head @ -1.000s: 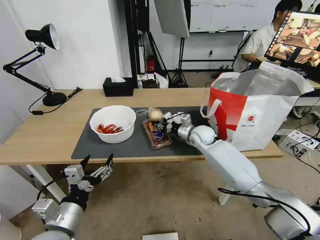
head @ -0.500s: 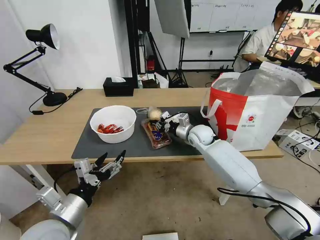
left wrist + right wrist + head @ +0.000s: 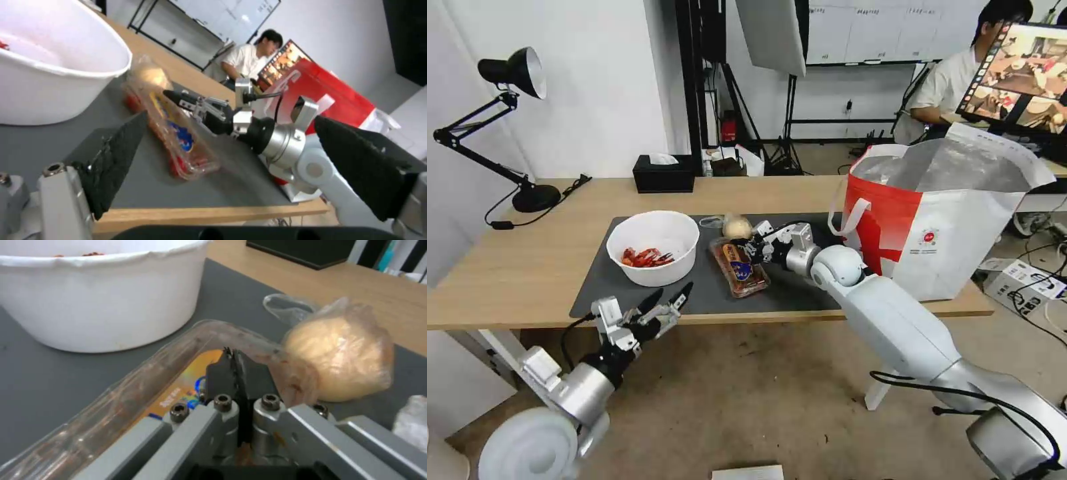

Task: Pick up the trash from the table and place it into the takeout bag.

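I have the right gripper reaching over the dark grey rectangular mat on the long light-wood table. Its black fingers are pressed together at the far right part of the clear hinged plastic tray; in the right wrist view no gap shows between them, and I cannot tell whether any of the tray's plastic is pinched in them. The tray lies flat on the mat, a blue and orange label showing through its lid.

Just beyond the tray, touching its far end, sits the beige bun in its clear bag. The white round bowl with red crayfish shells in it stands on the mat just to the left of the tray. A bit of crumpled white tissue lies beside the bun.

The large boxy white takeout bag with the red panel stands upright at the right end of the table, mouth open, silver lining visible.

My left gripper hovers at the front edge of the table, below the bowl, its two black fingers spread wide and holding nothing.

Farther back on the table are a black tissue box and a black desk lamp.
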`<state>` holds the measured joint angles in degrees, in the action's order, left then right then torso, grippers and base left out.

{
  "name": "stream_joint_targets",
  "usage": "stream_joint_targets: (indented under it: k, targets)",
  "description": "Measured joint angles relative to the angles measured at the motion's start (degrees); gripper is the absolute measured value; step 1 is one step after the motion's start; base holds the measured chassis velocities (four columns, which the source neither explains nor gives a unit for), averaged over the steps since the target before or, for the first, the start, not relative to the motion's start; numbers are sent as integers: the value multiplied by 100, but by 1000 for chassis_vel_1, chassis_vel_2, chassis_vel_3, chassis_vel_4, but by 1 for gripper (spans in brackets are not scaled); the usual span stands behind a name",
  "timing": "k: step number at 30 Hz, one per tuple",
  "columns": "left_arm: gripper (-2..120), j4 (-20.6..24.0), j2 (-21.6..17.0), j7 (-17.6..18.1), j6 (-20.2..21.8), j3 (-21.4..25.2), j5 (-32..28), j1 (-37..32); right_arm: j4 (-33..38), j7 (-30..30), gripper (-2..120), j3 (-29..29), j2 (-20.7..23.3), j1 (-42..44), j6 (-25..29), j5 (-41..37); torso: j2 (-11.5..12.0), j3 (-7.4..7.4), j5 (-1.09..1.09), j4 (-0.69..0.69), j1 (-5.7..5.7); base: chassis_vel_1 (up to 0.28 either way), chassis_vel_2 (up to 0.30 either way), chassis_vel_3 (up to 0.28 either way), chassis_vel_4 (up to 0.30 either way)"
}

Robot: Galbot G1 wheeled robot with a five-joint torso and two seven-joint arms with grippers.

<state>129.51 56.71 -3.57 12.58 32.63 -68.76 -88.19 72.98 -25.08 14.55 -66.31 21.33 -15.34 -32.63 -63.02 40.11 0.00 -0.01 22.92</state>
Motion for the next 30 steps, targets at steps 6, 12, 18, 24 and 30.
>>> stream_joint_targets:
  k: [6, 12, 18, 24, 30]
  targets:
    - [100, -456, -395, -230, -30, -366, -176, 412, -71, -17, 0, 62, -11, -39, -1, -50, 0, 0, 0, 1, 0, 0, 0, 0, 0]
    - [100, -711, -575, -300, 2, -657, -439, 849, -71, -18, 0, 103, 34, -80, -4, -54, 0, 0, 0, 1, 0, 0, 0, 0, 0]
    - [100, -1091, -686, -305, 248, -1206, -927, 1491, -59, -23, 0, 145, 98, -150, -4, -89, 0, 0, 0, 0, 0, 0, 0, 0, 0]
    - [100, -1277, -633, -226, 485, -1585, -1317, 1908, -62, -27, 0, 167, 101, -195, -2, -120, 0, 0, 0, 1, 0, 0, 0, 0, 0]
    - [100, -1649, -492, 78, 681, -1930, -1940, 2436, -74, -32, 0, 170, 111, -202, 7, -127, 0, 0, 0, 1, 0, 0, 0, 0, 0]
